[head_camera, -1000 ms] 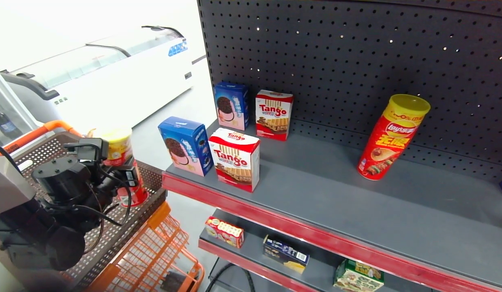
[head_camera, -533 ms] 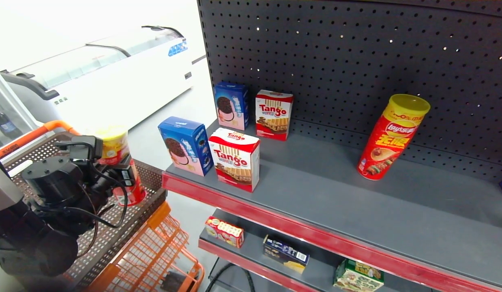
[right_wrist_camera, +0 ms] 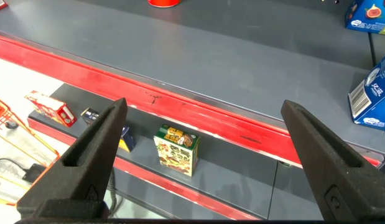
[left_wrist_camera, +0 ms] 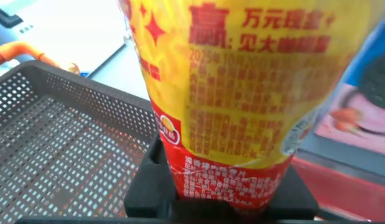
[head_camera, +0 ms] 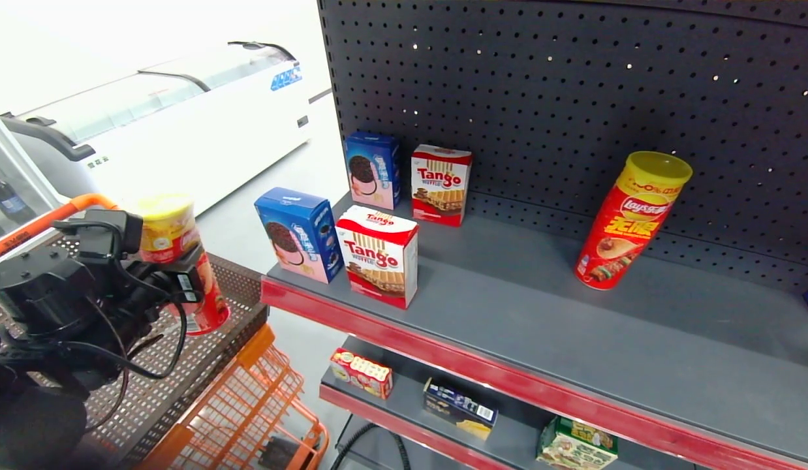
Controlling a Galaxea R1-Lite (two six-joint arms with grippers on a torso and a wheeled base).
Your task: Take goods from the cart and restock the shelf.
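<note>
Your left pincer (head_camera: 188, 287) is clamping the chip can (head_camera: 168, 235) around its middle, with the jaws pressing on opposite sides of the red band. The can is hanging tilted over the cart's (head_camera: 182, 372) perforated tray, well to the robot's left of the standing can (head_camera: 629, 222) on the shelf (head_camera: 541, 320).

You are probably dealing with a light cardboard tube. It is stiff along its length, but its wall is likely giving way under a hard squeeze, and the glossy wrap is likely sliding in the pads. The grip is already near the middle of the can, so the hold is likely fairly steady.

The shelf deck is looking flat, smooth and grey. A wide bare stretch is lying between the standing can and the front wafer box (head_camera: 378, 254), which is giving you plenty of room to set the tube down upright.

Your right pincer (right_wrist_camera: 204, 111) is hanging with its jaws wide apart and holding nothing, out past the shelf's red front lip on the near side of the standing can.
</note>
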